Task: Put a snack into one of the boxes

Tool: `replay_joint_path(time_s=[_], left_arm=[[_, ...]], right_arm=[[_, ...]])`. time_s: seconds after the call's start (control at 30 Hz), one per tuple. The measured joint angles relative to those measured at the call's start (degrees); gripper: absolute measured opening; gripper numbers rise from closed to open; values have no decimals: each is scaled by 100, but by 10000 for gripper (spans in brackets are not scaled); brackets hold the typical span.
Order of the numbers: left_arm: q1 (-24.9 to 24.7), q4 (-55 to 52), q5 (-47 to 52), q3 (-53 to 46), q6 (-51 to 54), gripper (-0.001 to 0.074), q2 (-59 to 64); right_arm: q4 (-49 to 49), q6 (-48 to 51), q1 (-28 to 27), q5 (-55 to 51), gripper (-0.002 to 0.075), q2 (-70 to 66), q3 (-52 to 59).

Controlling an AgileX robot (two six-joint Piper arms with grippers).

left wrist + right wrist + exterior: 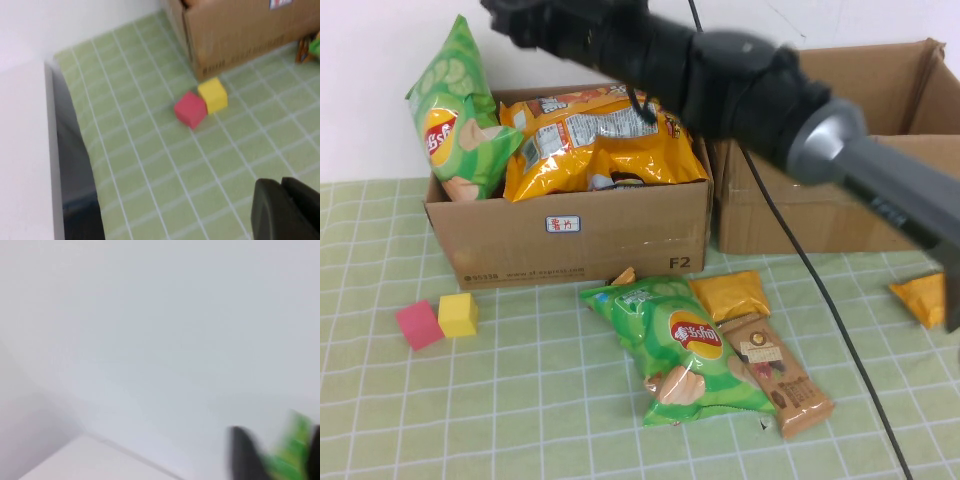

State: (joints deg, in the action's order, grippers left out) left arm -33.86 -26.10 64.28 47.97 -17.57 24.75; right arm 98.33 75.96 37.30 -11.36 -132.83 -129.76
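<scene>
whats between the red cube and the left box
The yellow cube, touching the red cube and just short of the left box, in the left wrist view.

A red cube (418, 325) and a yellow cube (458, 314) sit touching side by side at the lower left of the high view, on the bench (520, 410), whose cover is a pale green cloth with a white grid. Both lie just in front of the nearer cardboard carton's left corner. Behind everything, a plain white wall (380, 60) fills the upper left.
</scene>
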Motion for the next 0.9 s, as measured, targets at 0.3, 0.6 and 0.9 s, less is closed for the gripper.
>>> replay_joint_path(time_s=[0.3,0.6,0.9], left_arm=[[0,-370,-1362,0,-277,-2,0],[0,-661,-1729,-530,-572,-1,0],[0,-696,-1724,-1700,-1146,-1,10]], right_arm=[[-4398,-2208,15,-3259,19,1217,-60],[-9917,-6348,8,-5946,13,1583,39],[-10607,-7661,-19,-5891,12,2668,1630]])
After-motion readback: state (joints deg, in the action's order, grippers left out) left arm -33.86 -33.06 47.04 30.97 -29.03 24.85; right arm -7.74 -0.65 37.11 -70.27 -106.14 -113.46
